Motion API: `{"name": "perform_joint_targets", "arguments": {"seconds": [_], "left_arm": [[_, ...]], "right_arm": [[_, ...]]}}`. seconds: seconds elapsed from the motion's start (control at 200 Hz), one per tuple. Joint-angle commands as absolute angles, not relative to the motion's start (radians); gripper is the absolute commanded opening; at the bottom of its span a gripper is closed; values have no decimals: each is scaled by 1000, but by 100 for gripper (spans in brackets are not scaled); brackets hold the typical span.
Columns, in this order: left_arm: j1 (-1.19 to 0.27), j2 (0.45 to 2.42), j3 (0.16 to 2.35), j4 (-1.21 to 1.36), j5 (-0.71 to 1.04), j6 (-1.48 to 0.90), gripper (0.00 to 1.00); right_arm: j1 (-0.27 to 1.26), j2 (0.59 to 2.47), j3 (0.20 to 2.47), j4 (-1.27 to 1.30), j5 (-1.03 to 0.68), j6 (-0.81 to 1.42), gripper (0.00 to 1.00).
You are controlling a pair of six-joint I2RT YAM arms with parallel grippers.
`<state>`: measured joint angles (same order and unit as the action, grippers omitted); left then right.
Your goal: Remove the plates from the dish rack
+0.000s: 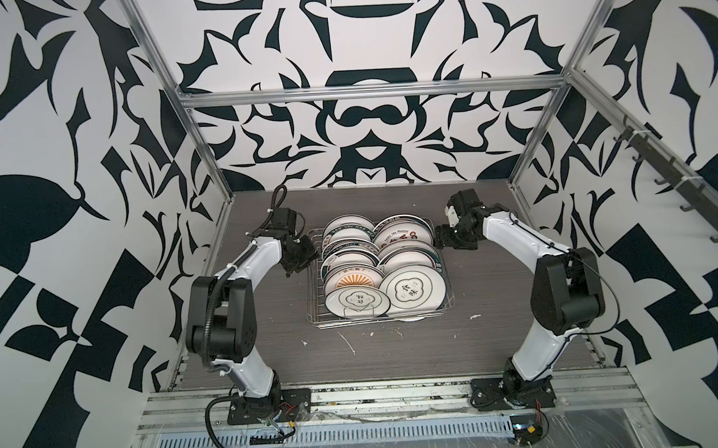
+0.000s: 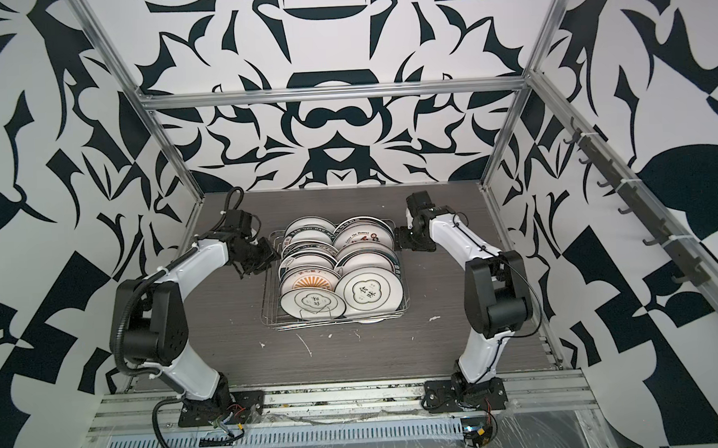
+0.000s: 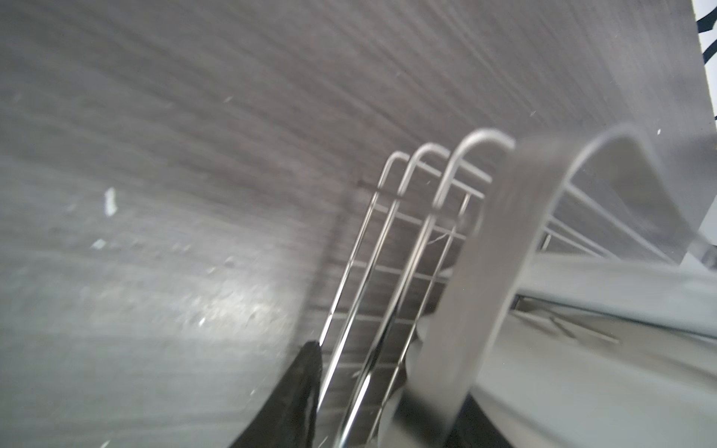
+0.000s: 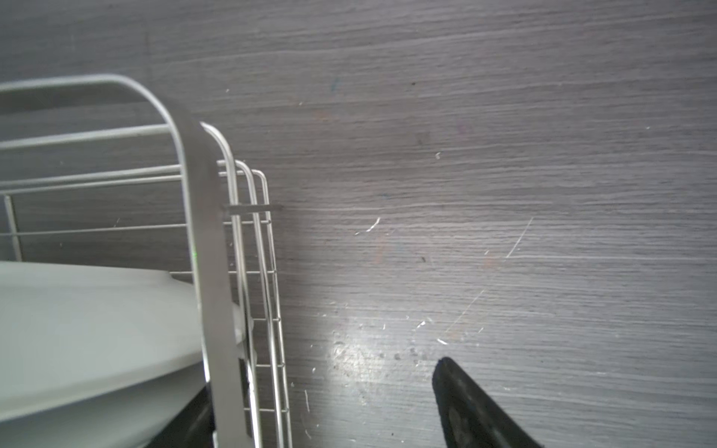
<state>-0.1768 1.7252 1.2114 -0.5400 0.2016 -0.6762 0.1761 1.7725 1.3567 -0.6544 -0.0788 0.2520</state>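
The dish rack (image 1: 378, 320) of silver wire stands mid-table in both top views, holding two rows of upright white plates (image 1: 412, 291). One plate (image 1: 353, 280) bears an orange sunburst. My left gripper (image 1: 305, 262) is at the rack's left wall. In the left wrist view one black finger (image 3: 308, 388) lies against the outer wires (image 3: 388, 240), and the other is a dark patch behind the flat rim band. My right gripper (image 1: 441, 240) straddles the right wall, open. Its outer finger (image 4: 465, 407) stands well off the wires (image 4: 254, 271), over bare table.
The dark grey wood-grain table (image 1: 396, 352) carries white flecks in front of the rack. Aluminium frame posts stand at the table's back corners. A rail of hooks (image 1: 659, 170) runs along the right wall. Both arm bases are bolted to the front rail (image 1: 377, 403).
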Motion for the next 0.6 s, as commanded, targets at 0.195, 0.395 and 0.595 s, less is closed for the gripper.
{"name": "perform_joint_targets", "arguments": {"seconds": [0.195,0.395,0.595], "left_arm": [[-224,1940,1468,-590,212,-663,42],[-262,2088,1685,-630,223,-656,44],[-294,2182,1853,-642,250,-659,59]], "right_arm": [[64,1837,1420,-653,67,276,72],[-15,1884,1446,-650,53,294,63],[-102,1925,1479,-651,45,307,54]]}}
